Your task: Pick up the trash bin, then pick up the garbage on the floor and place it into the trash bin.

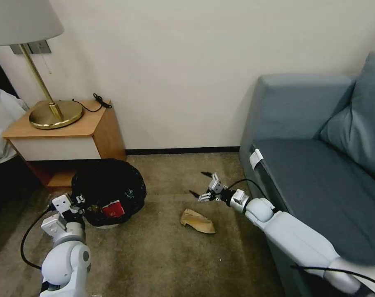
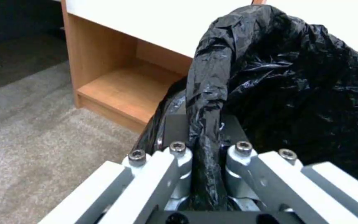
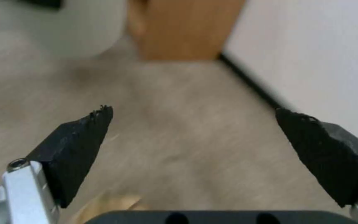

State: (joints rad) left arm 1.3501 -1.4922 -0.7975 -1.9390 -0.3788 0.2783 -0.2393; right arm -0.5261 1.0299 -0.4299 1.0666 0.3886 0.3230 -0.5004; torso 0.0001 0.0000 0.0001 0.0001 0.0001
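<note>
Black-bagged trash bin (image 1: 109, 192) pinched by left gripper (image 2: 204, 146), right gripper (image 1: 199, 185) splayed

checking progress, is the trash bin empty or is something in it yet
Not empty: a red-and-white packet lies inside the trash bin, whose bagged rim the left end effector clamps.

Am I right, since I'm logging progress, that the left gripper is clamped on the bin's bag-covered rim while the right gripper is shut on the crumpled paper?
Not quite. The left gripper is clamped on the bin's bag-covered rim, but the right gripper is open and holds nothing. The right wrist view shows its fingers spread wide over bare carpet, and the head view shows the crumpled paper lying on the floor.
</note>
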